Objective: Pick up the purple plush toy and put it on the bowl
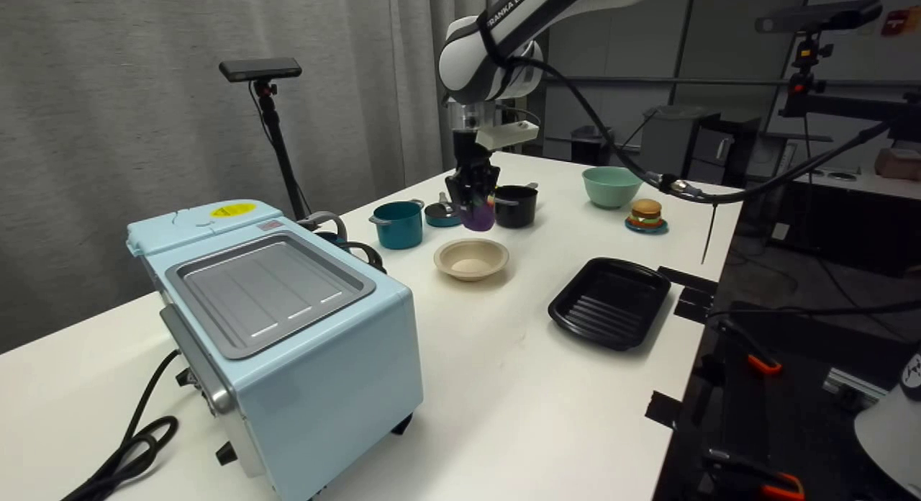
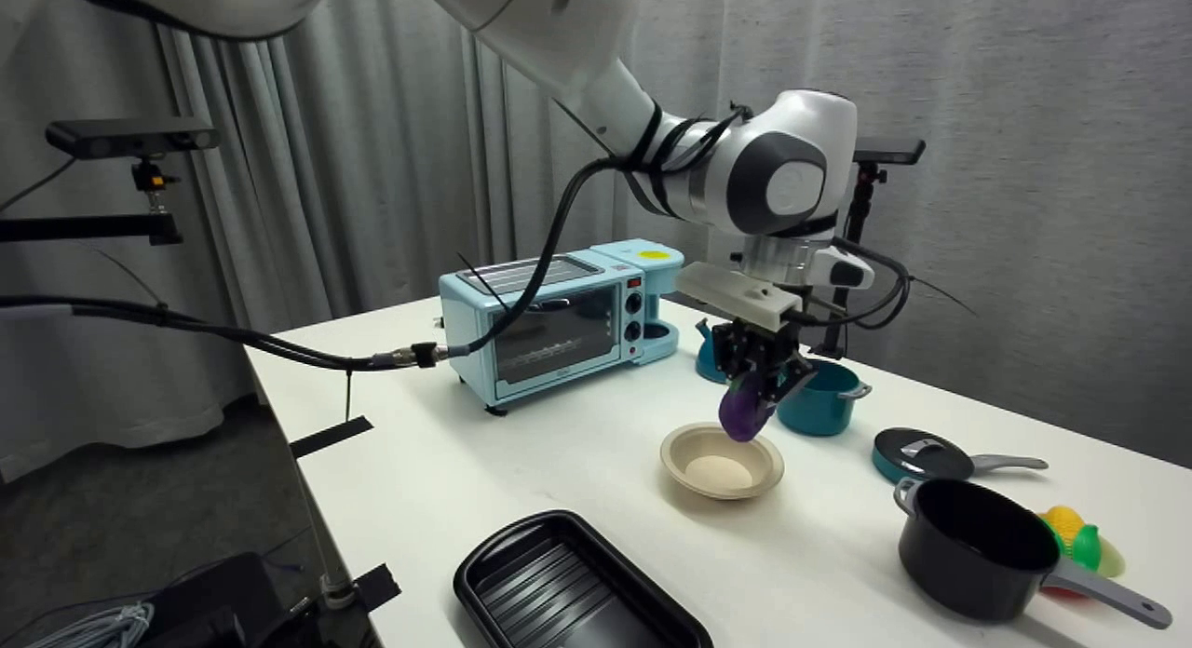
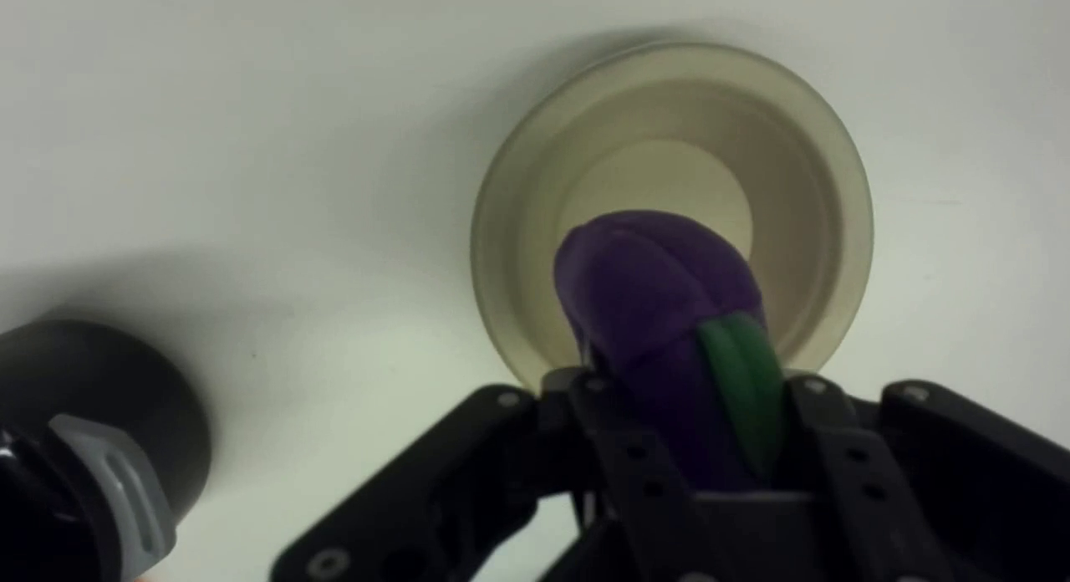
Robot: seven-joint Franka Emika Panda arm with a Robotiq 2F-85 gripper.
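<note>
there're 2 bowls (image 1: pixel 471 260), 3 pots/pans (image 1: pixel 400 233), 1 oven (image 2: pixel 577 336), 1 blk tray (image 1: pixel 611 303), 1 purp. plush (image 3: pixel 656 314) & 1 pincer (image 3: pixel 689 384).

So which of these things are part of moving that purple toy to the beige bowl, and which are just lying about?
Part of the job:
purple plush toy, held off the table
gripper, doing the holding
beige bowl, its destination

Just lying about:
light-blue toaster oven
black tray
teal pot
black saucepan
pale green bowl
toy burger
</note>
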